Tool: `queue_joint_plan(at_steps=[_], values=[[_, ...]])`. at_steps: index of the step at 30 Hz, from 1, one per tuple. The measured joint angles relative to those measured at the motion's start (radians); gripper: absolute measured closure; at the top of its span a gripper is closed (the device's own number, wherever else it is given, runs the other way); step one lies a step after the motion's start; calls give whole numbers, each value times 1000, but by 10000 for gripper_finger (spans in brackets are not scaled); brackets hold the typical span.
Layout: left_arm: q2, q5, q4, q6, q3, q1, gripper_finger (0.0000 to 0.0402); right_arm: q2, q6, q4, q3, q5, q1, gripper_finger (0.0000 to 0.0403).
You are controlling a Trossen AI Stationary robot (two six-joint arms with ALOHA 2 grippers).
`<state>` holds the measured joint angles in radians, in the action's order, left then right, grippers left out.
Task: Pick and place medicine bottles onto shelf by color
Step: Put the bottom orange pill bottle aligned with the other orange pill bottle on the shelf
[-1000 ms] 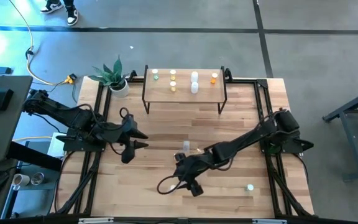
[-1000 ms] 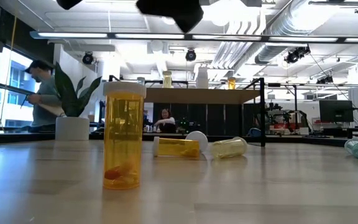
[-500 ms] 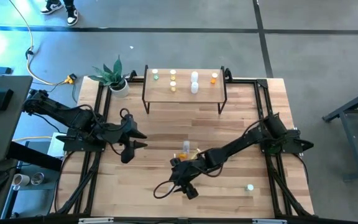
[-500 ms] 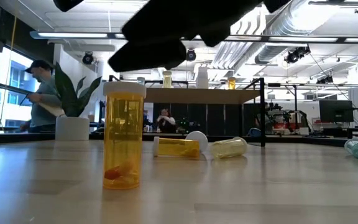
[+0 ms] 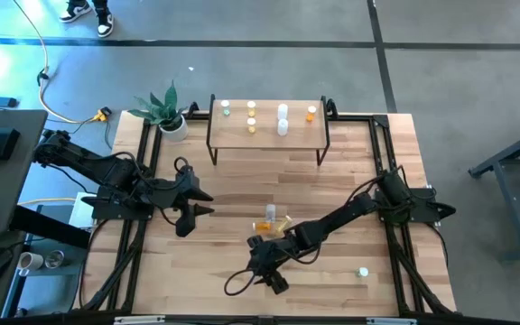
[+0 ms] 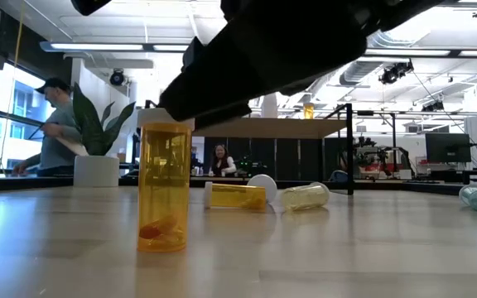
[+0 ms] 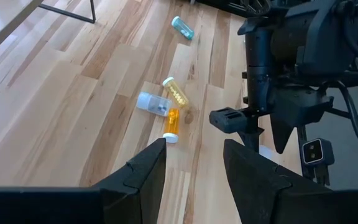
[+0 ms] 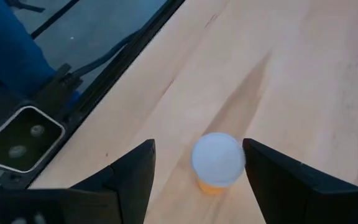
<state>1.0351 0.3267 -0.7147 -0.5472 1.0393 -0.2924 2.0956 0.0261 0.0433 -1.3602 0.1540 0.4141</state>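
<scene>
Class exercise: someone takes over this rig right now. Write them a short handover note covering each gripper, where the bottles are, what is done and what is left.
Right gripper: open, straddling the upright orange bottle near the table's front, not gripping yet.
Left gripper: empty, waiting at the table's left.
Done: six bottles stand on the shelf.
Left: the upright orange bottle, three lying bottles mid-table, one green bottle at front right.
</scene>
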Motion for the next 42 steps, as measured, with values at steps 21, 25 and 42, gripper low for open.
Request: queue_joint_plan(at_steps=[21,25,42], values=[[0,0,0,-26,0,0,249,0,-4,-1,0,-20,0,289],[0,-1,0,-27,0,0,249,-1,-69,-3,0,-34,0,292],[0,39,-73,-14,0,0,249,-125,-168,-204,0,-223,-59,294]])
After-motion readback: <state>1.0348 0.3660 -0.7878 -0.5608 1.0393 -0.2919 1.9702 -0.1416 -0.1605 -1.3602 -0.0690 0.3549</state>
